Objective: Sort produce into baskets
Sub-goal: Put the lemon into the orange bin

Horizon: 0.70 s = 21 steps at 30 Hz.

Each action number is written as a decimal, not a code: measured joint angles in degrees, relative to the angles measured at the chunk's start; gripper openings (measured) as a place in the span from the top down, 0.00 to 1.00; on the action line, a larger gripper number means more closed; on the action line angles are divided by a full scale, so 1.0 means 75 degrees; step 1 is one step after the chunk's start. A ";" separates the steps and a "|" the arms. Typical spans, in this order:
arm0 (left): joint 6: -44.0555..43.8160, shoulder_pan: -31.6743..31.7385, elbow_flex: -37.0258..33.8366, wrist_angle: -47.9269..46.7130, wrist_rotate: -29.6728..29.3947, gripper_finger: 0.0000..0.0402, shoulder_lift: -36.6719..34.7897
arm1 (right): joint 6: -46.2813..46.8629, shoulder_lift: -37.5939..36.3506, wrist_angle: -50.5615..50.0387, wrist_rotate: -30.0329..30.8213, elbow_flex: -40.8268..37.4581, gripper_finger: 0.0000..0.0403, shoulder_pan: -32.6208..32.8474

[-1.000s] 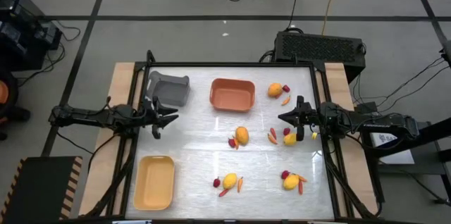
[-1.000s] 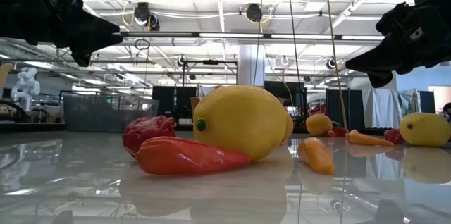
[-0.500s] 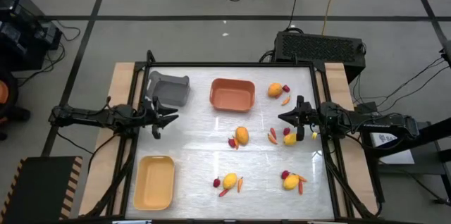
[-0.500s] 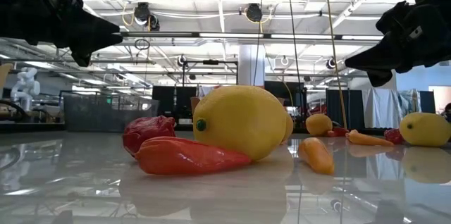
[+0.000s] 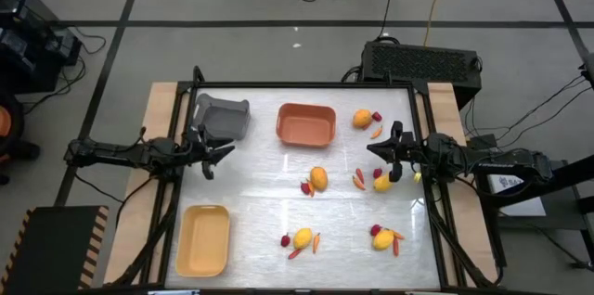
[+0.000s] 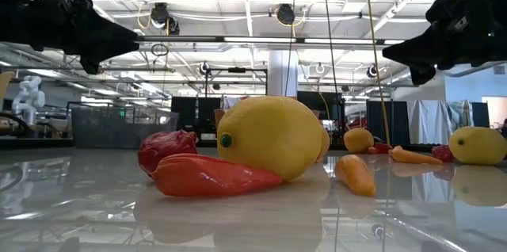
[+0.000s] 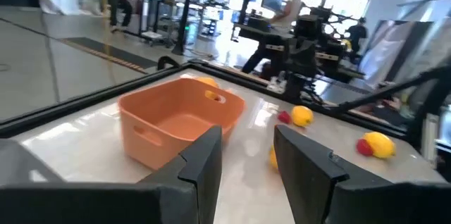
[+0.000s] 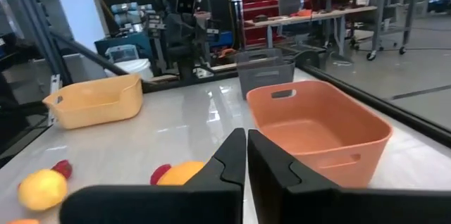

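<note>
The table (image 5: 278,211) is shown from above, with both arms held over its side edges. The left gripper (image 5: 219,154) is positioned above the table's left part, near the grey basket (image 5: 224,116); its fingers (image 7: 204,160) are parted with nothing between them. The right gripper (image 5: 379,154) is held above the table's right part, just beside a yellow fruit (image 5: 381,183); its fingers (image 8: 229,155) are pressed together, and nothing is gripped.

The orange basket (image 5: 306,123) is set at the far middle of the table, and the pale yellow basket (image 5: 203,238) at the near left corner. No produce can be seen in any of the three baskets.

The produce is scattered over the table's middle and right in small groups, each made up of a rounded fruit, a dark red berry and carrot-like sticks. An orange fruit (image 5: 362,119) is seen at the far right, another (image 5: 318,178) at the centre. Two further yellow fruits (image 5: 303,237) (image 5: 382,238) are placed along the near side. In the low view, the nearest fruit (image 6: 273,137) is seen with a red berry (image 6: 166,149) and a red chili pepper lying against it.
</note>
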 joint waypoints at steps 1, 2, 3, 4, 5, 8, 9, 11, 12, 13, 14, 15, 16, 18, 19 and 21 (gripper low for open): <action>0.0005 0.0000 0.0000 0.0003 -0.0040 0.66 0.0000 | 0.0003 0.0080 0.0124 0.0049 0.0000 0.96 0.0000; 0.0011 0.0000 0.0000 0.0000 -0.0052 0.66 0.0000 | 0.0001 0.0148 0.0233 0.0081 0.0000 0.95 0.0000; 0.0005 0.0000 0.0000 -0.0002 -0.0055 0.66 0.0000 | 0.0000 0.0224 0.0351 0.0084 0.0000 0.93 0.0000; -0.0059 -0.0001 0.0000 -0.0005 -0.0048 0.66 0.0020 | 0.0000 0.0306 0.0477 0.0084 0.0000 0.92 0.0000; -0.0200 0.0000 0.0000 -0.0003 0.0033 0.66 0.0061 | 0.0004 0.0390 0.0605 0.0084 0.0000 0.90 0.0000; -0.0248 0.0000 0.0000 0.0193 0.0447 0.66 0.0294 | 0.0013 0.0632 0.0852 0.0084 0.0000 0.85 0.0000; -0.0208 0.0000 0.0000 0.0410 0.0604 0.66 0.0406 | 0.0020 0.0706 0.0946 0.0081 0.0000 0.84 0.0000; -0.0207 0.0000 0.0000 0.1094 0.0812 0.66 0.0708 | 0.0020 0.0843 0.0903 0.0084 0.0085 0.82 0.0000; -0.0207 -0.0002 0.0000 0.1472 0.0830 0.66 0.0884 | -0.0002 0.0921 0.0861 0.0081 0.0165 0.80 0.0002; -0.0205 0.0000 -0.0001 0.1832 0.0830 0.66 0.1083 | -0.0045 0.1009 0.0826 0.0080 0.0254 0.79 0.0000; -0.0204 0.0000 0.0000 0.2129 0.0833 0.66 0.1290 | -0.0111 0.1097 0.0768 0.0074 0.0358 0.78 0.0000; -0.0204 0.0000 0.0002 0.2360 0.0835 0.66 0.1514 | -0.0191 0.1192 0.0686 0.0063 0.0474 0.77 0.0000; -0.0204 0.0000 0.0035 0.2468 0.0840 0.66 0.1742 | -0.0282 0.1304 0.0570 0.0060 0.0619 0.77 0.0000; -0.0245 0.0000 0.0242 0.2471 0.0881 0.66 0.2243 | -0.0471 0.1517 0.0224 0.0055 0.0966 0.75 0.0002; -0.0244 0.0000 0.0376 0.2477 0.0937 0.66 0.2503 | -0.0572 0.1649 -0.0008 0.0055 0.1174 0.74 0.0002; -0.0180 0.0000 0.0702 0.2442 0.1025 0.66 0.3015 | -0.0761 0.1912 -0.0520 0.0052 0.1598 0.73 0.0002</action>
